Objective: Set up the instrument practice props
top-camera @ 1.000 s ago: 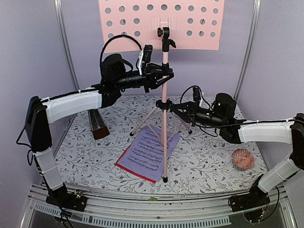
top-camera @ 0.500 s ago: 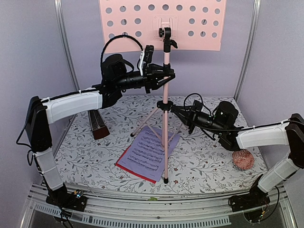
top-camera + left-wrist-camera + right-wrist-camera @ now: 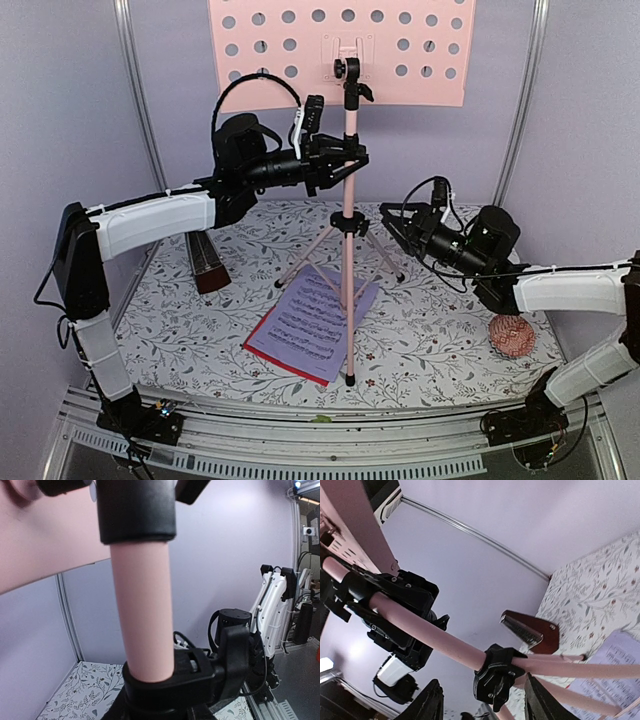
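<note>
Top external view gives us the pink music stand upright on its three legs at the middle of the table, with its perforated desk high against the back wall. We see the left gripper closed around the stand's pole, above the black hub where the legs meet. In the left wrist view the pole runs up the middle of the frame, with black parts of the grip showing around it low in the picture. The right gripper hangs just to the right of that hub, apart from it. The right wrist view shows its two fingers spread wide with nothing between them (the pole and hub lie beyond the tips). Under the stand's legs the lilac sheet lies flat on the red sheet, of which we see only a strip along the near-left edge. The metronome stands by the left wall, partly behind the left arm. A knitted ball rests on the table at the right, beside the right arm.
</note>
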Controlling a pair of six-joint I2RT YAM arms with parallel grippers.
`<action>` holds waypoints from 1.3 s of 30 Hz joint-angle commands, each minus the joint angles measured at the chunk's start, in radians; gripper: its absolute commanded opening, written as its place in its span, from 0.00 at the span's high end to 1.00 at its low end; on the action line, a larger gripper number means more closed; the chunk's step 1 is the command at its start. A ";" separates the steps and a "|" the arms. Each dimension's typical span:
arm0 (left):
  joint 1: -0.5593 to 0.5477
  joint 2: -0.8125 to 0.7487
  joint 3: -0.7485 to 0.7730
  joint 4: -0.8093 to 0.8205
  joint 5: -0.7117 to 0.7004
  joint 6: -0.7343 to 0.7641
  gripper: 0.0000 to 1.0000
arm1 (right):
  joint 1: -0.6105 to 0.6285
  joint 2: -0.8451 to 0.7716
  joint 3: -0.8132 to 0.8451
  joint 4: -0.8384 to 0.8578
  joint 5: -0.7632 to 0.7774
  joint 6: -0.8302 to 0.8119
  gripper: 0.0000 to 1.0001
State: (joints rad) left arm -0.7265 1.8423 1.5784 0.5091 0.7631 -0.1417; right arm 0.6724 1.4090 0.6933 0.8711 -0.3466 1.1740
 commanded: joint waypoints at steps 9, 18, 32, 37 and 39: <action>-0.004 0.006 0.015 -0.050 -0.019 0.022 1.00 | -0.008 -0.165 -0.058 0.010 0.167 -1.467 0.45; -0.005 0.020 0.041 -0.059 -0.015 0.011 1.00 | 0.014 -0.150 -0.051 -0.114 0.076 -2.135 0.49; -0.012 0.031 0.067 -0.084 -0.018 0.019 1.00 | 0.104 -0.024 0.017 -0.158 0.124 -2.552 0.60; -0.013 0.031 0.071 -0.093 -0.016 0.025 1.00 | 0.117 0.014 0.032 -0.108 0.152 -2.565 0.63; -0.014 0.029 0.071 -0.095 -0.016 0.027 1.00 | 0.121 0.021 0.029 -0.077 0.165 -2.571 0.63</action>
State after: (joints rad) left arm -0.7265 1.8465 1.6184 0.4347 0.7628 -0.1280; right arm 0.7818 1.4109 0.6971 0.7280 -0.2188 -1.3594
